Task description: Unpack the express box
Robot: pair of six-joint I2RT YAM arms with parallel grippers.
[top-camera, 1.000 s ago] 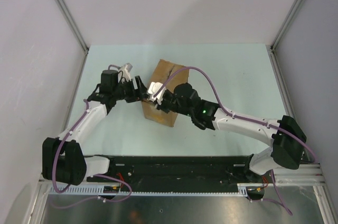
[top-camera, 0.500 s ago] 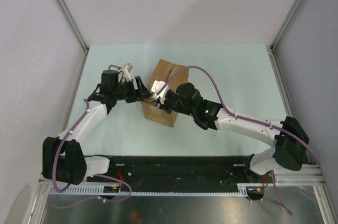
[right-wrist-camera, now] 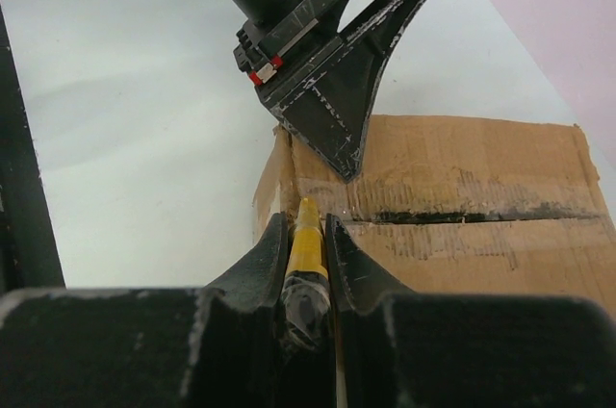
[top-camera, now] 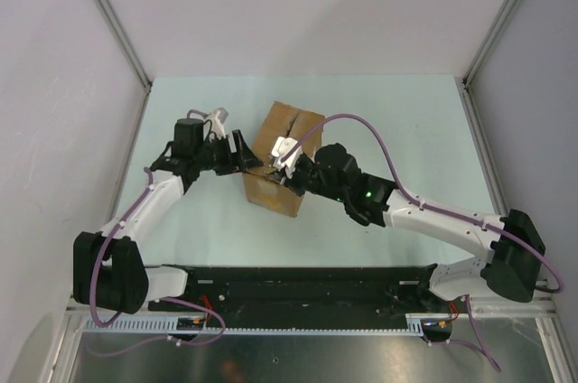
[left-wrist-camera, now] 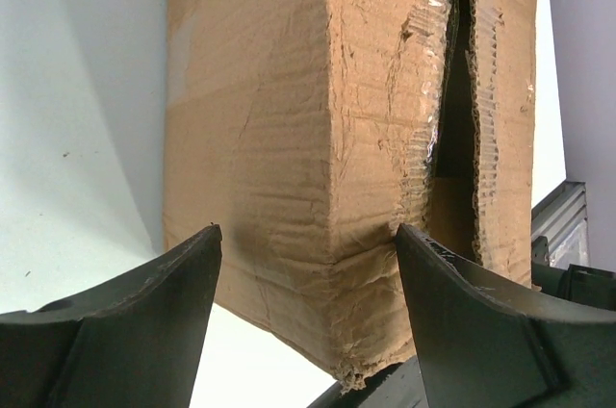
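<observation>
Step, we judge: slitting box [top-camera: 282, 123] seam [right-wrist-camera: 462, 218]. Left gripper [left-wrist-camera: 308, 235]: spread wide, straddling corner, 9 o'clock side. Right gripper [right-wrist-camera: 306, 220]: clamped on knife [right-wrist-camera: 306, 244]. Next we need blade run along seam.

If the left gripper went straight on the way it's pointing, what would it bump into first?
The express box. The left gripper is open with the box's crumpled corner straight ahead between its fingers, so it would probably hit that first.
</observation>
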